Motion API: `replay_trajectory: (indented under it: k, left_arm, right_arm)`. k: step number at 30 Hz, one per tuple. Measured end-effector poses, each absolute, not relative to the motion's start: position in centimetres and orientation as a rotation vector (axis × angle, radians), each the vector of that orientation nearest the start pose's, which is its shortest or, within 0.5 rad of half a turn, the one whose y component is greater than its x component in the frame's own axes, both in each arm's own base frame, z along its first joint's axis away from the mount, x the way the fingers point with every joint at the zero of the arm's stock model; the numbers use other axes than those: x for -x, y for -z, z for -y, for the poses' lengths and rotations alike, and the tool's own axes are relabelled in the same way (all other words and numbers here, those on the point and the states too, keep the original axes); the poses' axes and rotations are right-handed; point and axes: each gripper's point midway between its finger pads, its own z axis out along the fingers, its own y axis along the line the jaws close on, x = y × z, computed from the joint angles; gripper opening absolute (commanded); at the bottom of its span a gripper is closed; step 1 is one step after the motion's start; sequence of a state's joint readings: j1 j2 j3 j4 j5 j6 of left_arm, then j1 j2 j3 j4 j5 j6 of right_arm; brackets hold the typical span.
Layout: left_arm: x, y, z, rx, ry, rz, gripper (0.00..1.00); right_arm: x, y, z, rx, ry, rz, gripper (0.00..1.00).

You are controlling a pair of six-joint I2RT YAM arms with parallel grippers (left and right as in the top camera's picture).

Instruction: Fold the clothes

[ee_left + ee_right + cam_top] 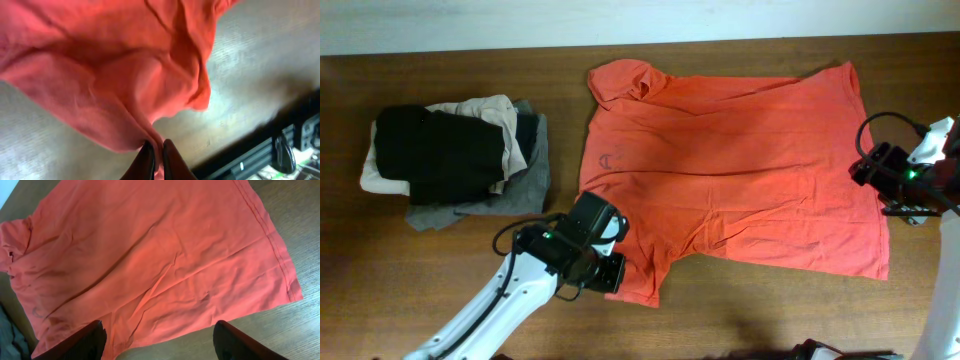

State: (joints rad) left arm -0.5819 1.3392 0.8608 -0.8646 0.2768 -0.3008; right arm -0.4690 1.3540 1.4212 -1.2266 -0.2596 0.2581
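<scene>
From overhead, the T-shirt (740, 170) lies spread out flat on the worktop (770, 320), reaching from the middle almost to the right edge, its top close to the far edge. One sleeve is bunched at its far left corner. A pile of folded garments (450, 150), black, beige and grey, sits apart from it towards the left edge. The left hand (607, 268) is at the shirt's near left corner, on the cloth there. The right hand (868, 168) is at the shirt's right border, close to the right edge of the worktop. In the left wrist view, the left hand (157, 152) has its two fingers (146, 160) pressed together on a fold of the T-shirt (125, 75), pinching it. The cloth rises in wrinkles away from the grip, with bare worktop (260, 75) beside it. In the right wrist view, the right hand (160, 342) is spread wide, its fingers (75, 342) well apart with nothing gripped between them. The T-shirt (160, 255) lies flat beyond them, its stitched hem running down the right side next to bare worktop (300, 230).
</scene>
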Motion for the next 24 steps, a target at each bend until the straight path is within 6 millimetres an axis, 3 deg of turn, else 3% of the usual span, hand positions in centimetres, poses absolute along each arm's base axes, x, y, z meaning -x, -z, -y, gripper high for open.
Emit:
replay_trajectory:
  k: [4,10,18,21,24]
  left_arm:
    - [-21.0,-6.7,18.0,-0.400,0.494,-2.959,0.07]
    - [-24.7,-5.5,15.5,-0.187,0.454,-2.942,0.07]
    - [-28.6,-6.7,12.1,0.060,0.450,-2.861,0.04]
    - [-30.2,-7.6,12.2,0.098,0.471,-2.800,0.04]
    - [-30.4,-7.9,12.4,0.119,0.489,-2.792,0.09]
  right_arm:
    - [-28.7,-22.7,9.6,-0.890,-0.291,-2.544,0.74]
    - [-28.6,-22.7,9.5,-0.893,-0.293,-2.548,0.74]
    - [-28.6,-22.7,9.5,-0.894,-0.292,-2.549,0.74]
    - [-28.6,-22.7,9.5,-0.892,-0.292,-2.550,0.74]
    - [-28.6,-22.5,9.6,-0.896,-0.294,-2.553,0.74]
